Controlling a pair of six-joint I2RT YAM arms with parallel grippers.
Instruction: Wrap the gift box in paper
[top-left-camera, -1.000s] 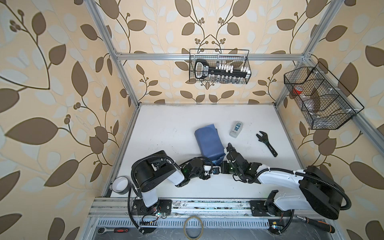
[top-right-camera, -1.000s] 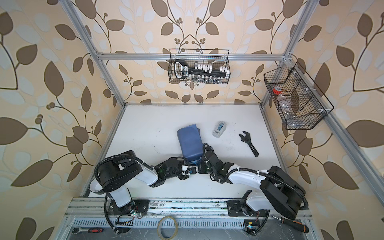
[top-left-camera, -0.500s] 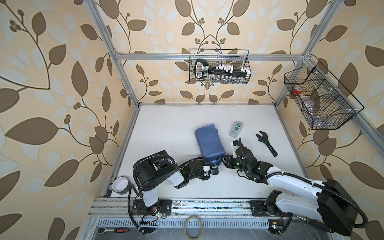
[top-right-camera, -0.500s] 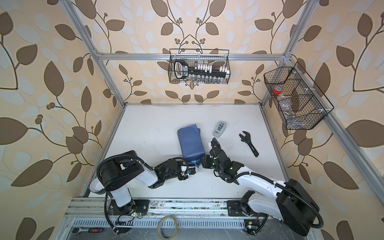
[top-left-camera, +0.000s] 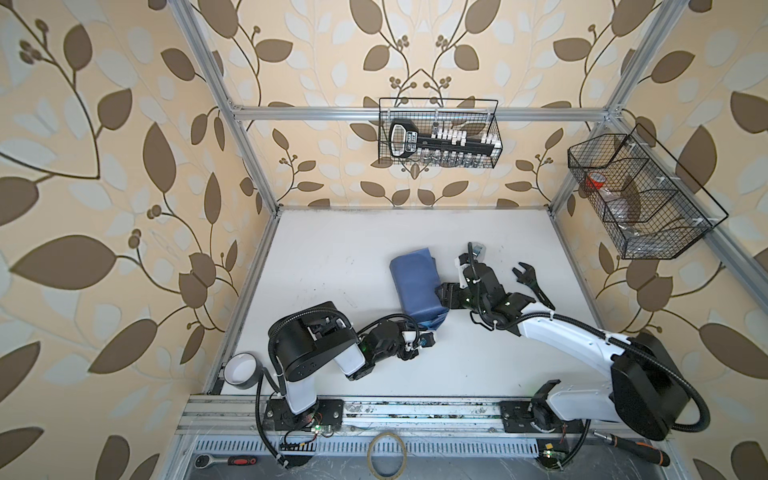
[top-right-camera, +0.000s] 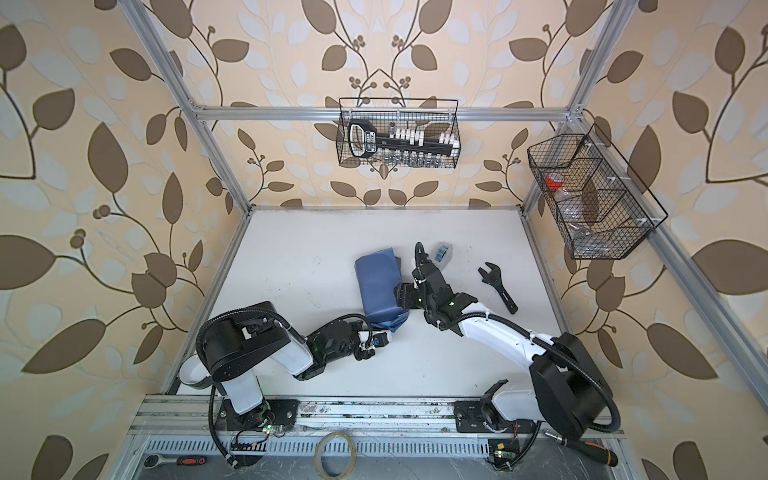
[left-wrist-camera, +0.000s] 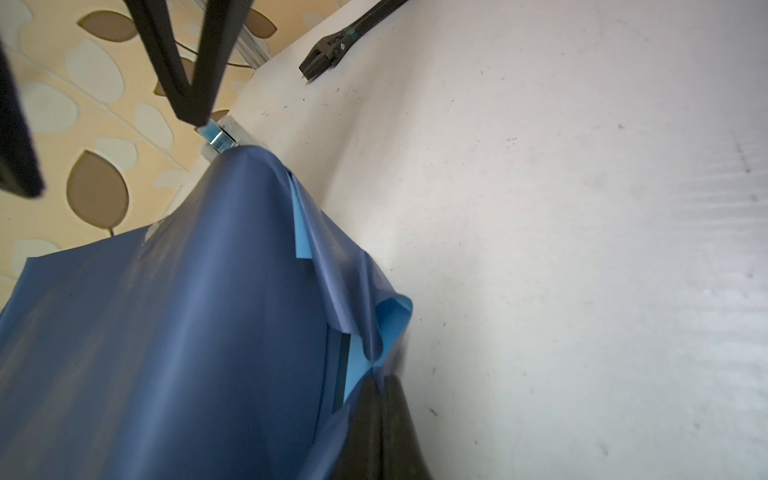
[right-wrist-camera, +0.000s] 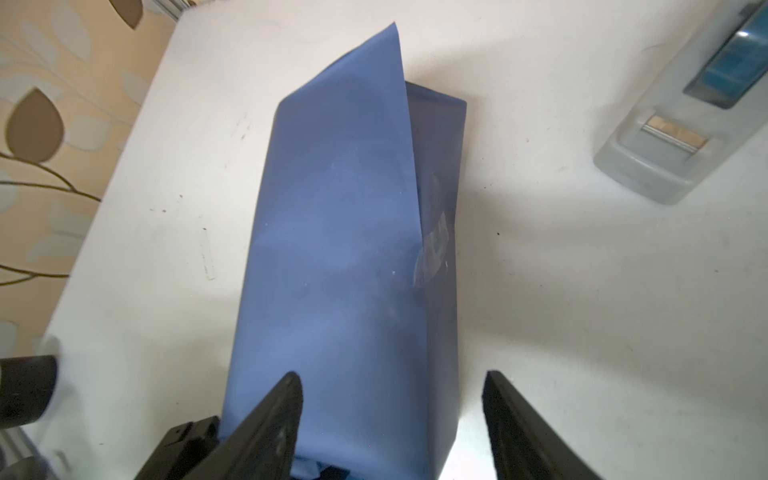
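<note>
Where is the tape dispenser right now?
In a top view the tape dispenser lies on the table, right of centre, between the paper and the adjustable wrench.

Dark navy gift box: not sighted in any view. The thin slate-blue paper sheet (top-left-camera: 415, 286) covers it entirely.

Small clear tape dispenser (right-wrist-camera: 681, 124): cut off by the frame edge in the right wrist view. In a top view the dispenser (top-left-camera: 478, 250) is largely hidden behind the right arm (top-left-camera: 561, 336).

Black adjustable wrench (left-wrist-camera: 332, 52): one end shows in the left wrist view, the rest is cut off.

Left claw (left-wrist-camera: 380, 382): fingers dark, blurred, cut off at the frame edge.

Right claw (right-wrist-camera: 392, 376): finger ends only.

Black wire basket (top-left-camera: 665, 243), right wall: contents too small to identify.

Grey tape roll (top-right-camera: 189, 372), near left corner of the white desk (top-left-camera: 332, 257): partly hidden behind the left arm (top-right-camera: 249, 345).
</note>
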